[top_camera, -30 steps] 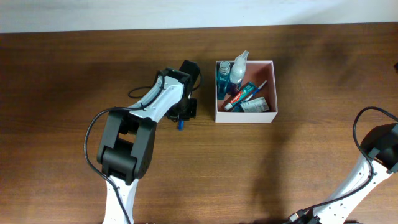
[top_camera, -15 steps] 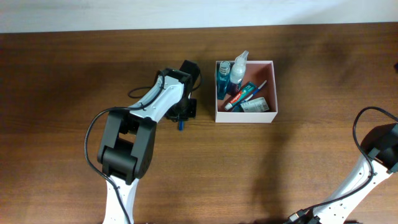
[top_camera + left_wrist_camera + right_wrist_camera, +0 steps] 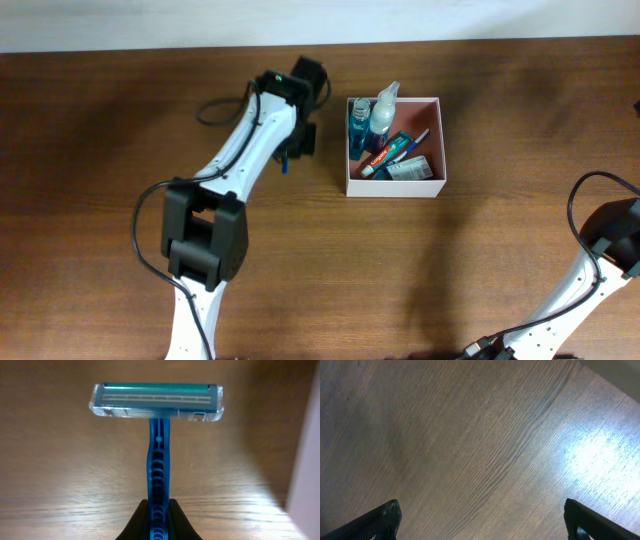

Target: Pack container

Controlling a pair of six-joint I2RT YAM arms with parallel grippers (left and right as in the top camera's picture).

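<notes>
The container (image 3: 395,187), a square white box with a pinkish inside, stands right of centre on the wooden table. It holds a blue bottle (image 3: 358,122), a spray bottle (image 3: 382,112), a toothpaste tube (image 3: 390,152) and a small carton (image 3: 410,170). Just left of it, my left gripper (image 3: 290,148) is shut on a blue disposable razor (image 3: 284,163). In the left wrist view the razor (image 3: 158,455) sticks out from the gripper (image 3: 159,506), head outermost, above the table. My right gripper (image 3: 481,506) is open over bare wood.
A pale wall of the container (image 3: 309,470) fills the right edge of the left wrist view. The right arm (image 3: 610,240) rises at the table's right edge, far from the container. A black cable loops beside the left arm (image 3: 225,165).
The left arm has lifted the razor off the table and carried it toward the back, up alongside the container's left wall. The right arm has not moved.
</notes>
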